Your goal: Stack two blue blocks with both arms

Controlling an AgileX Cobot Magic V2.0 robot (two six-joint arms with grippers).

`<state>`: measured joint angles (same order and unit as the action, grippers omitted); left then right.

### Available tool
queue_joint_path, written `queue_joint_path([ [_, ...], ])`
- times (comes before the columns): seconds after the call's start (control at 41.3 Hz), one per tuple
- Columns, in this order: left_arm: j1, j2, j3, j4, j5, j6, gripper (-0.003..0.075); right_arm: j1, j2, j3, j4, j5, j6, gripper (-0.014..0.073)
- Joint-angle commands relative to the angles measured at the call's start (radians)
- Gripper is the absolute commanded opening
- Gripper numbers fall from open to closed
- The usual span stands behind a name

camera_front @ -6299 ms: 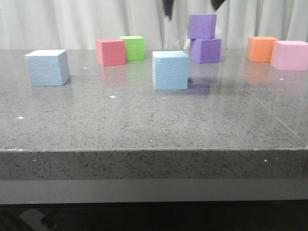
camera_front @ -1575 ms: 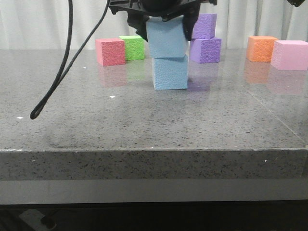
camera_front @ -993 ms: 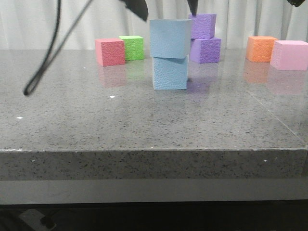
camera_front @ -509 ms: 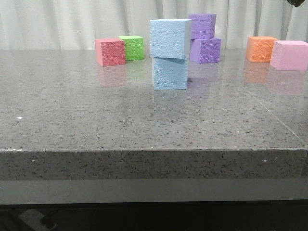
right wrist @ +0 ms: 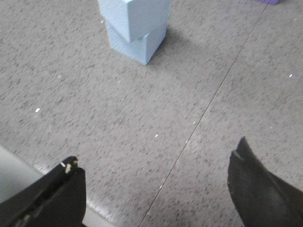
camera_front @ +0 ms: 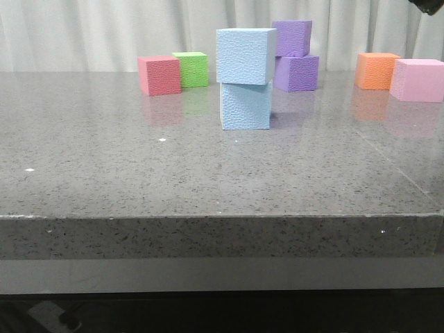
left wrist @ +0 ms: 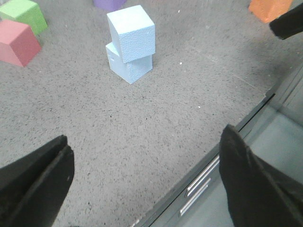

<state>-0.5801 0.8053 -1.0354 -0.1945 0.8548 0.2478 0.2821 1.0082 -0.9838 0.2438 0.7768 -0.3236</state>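
Observation:
Two sky-blue blocks stand stacked mid-table: the upper blue block (camera_front: 243, 55) sits on the lower blue block (camera_front: 245, 105), turned a little against it. The stack also shows in the left wrist view (left wrist: 131, 34) and in the right wrist view (right wrist: 135, 19). My left gripper (left wrist: 147, 156) is open and empty, high above the table's front edge, well clear of the stack. My right gripper (right wrist: 154, 163) is open and empty, also high and back from the stack. Only a dark bit of the right arm (camera_front: 431, 5) shows at the front view's top right corner.
A red cube (camera_front: 159, 74) and a green cube (camera_front: 191, 69) stand back left. Two stacked purple cubes (camera_front: 294, 55) stand just behind the blue stack. An orange cube (camera_front: 377, 70) and a pink cube (camera_front: 417, 80) stand back right. A drawer unit (left wrist: 265, 161) lies beyond the table's edge.
The left gripper carried the left blue block onto the centre one, let go and lifted out of the front view with its cable. The stack has stood still since.

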Motion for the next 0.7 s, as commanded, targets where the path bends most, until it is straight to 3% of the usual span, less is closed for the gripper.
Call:
queue_joint_path([
  [0.0,0.002,-0.120,0.050,-0.023,-0.107,0.005,0.0607,-0.006,-0.064,-0.046,0.027,0.012,0.007,0.0616],
  [0.242,0.002,-0.275,0.132,-0.023,-0.131,0.001,0.0607,-0.006,-0.339,0.003,0.011,0.045,0.066,0.0612],
  [0.412,0.002,-0.277,0.133,-0.023,-0.129,-0.022,0.0607,-0.006,-0.512,0.076,-0.132,0.104,0.219,0.0612],
  [0.509,0.002,-0.277,0.133,-0.023,-0.130,-0.022,0.0607,-0.006,-0.568,0.102,-0.213,0.183,0.291,0.0612],
  [0.678,0.002,-0.277,0.133,-0.023,-0.132,-0.022,0.0607,-0.005,-0.610,0.109,-0.213,0.214,0.291,0.0612],
])
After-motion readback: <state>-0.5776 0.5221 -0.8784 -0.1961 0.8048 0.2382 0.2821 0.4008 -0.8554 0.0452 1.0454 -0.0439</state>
